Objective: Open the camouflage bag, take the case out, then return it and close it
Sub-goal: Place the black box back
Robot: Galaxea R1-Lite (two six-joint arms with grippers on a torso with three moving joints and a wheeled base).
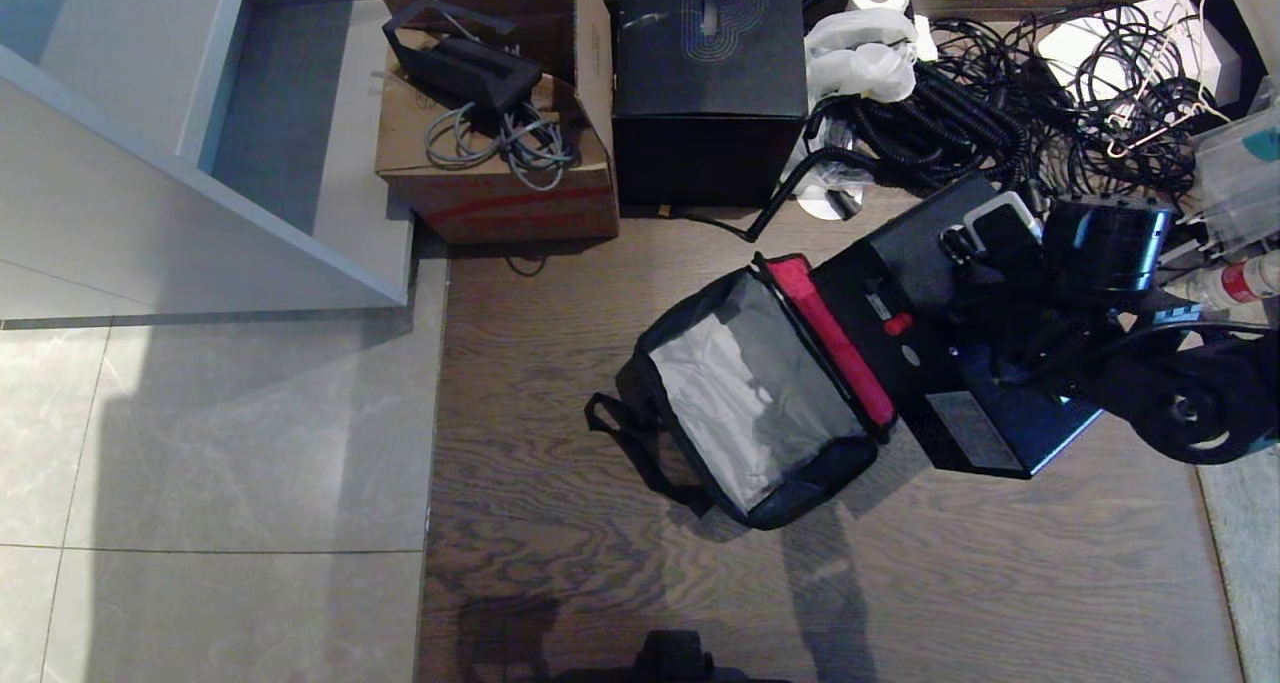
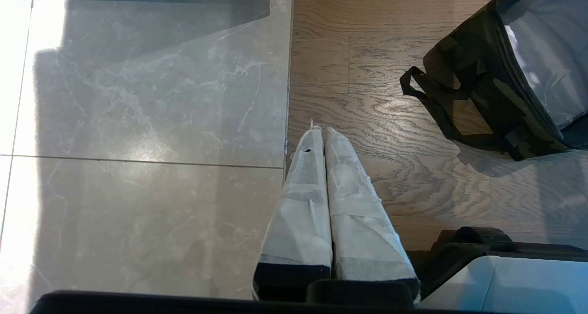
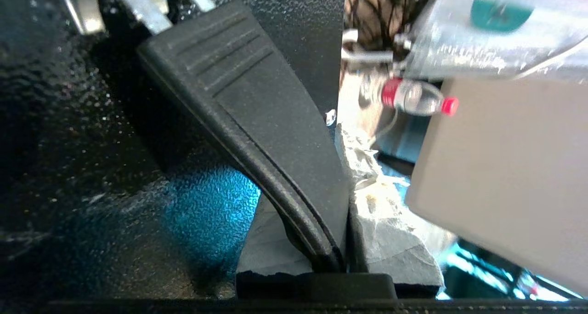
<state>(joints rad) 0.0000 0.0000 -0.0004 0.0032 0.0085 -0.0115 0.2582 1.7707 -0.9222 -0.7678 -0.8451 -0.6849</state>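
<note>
Case [image 1: 960,363], black and speckled, hangs beside the open camouflage bag [image 1: 750,393] with the right gripper's [image 3: 342,240] jaws pinching its rigid handle [image 3: 257,121], which could slip and drop it onto the floor.

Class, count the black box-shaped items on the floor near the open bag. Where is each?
2. The case is right of the camouflage bag, its handle gripped by the right tool. A larger black box stands beside the cardboard box. Others may hide under cables.

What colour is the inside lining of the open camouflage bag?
Grey. The camouflage bag shows its lining best in the head view.
</note>
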